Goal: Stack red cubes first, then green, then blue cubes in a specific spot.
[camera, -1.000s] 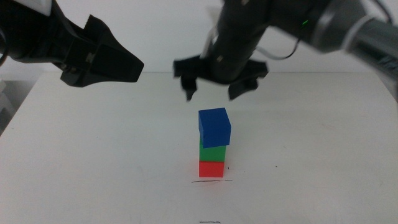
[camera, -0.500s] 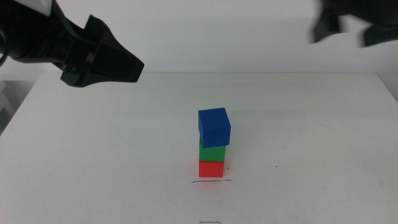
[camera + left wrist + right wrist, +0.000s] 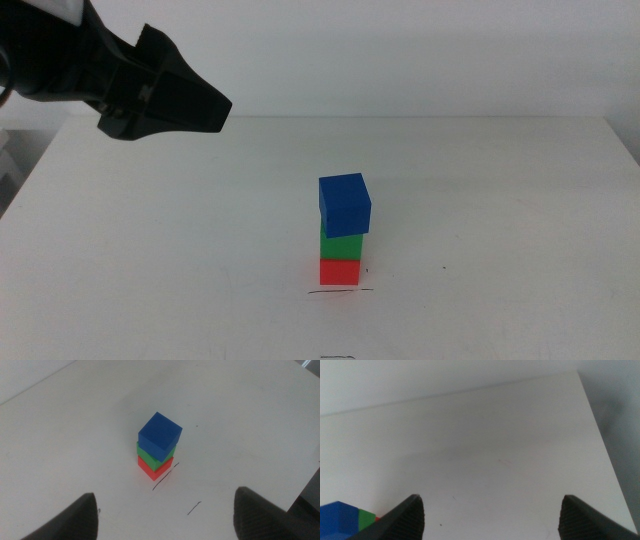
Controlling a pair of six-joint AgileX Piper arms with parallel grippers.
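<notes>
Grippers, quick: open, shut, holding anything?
Left gripper: open, empty, raised over the table's far left side.
Right gripper: open, empty, out of the middle view, away from the stacked cubes.

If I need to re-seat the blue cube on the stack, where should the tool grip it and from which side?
Grip the blue cube on two opposite vertical faces, coming straight down from above. It sits on top of the green cube, turned slightly and overhanging, with its top and sides free. A sideways approach would likely push over the stack on the red cube. The left tool is open with the stack in view; the right tool waits off to the side.
</notes>
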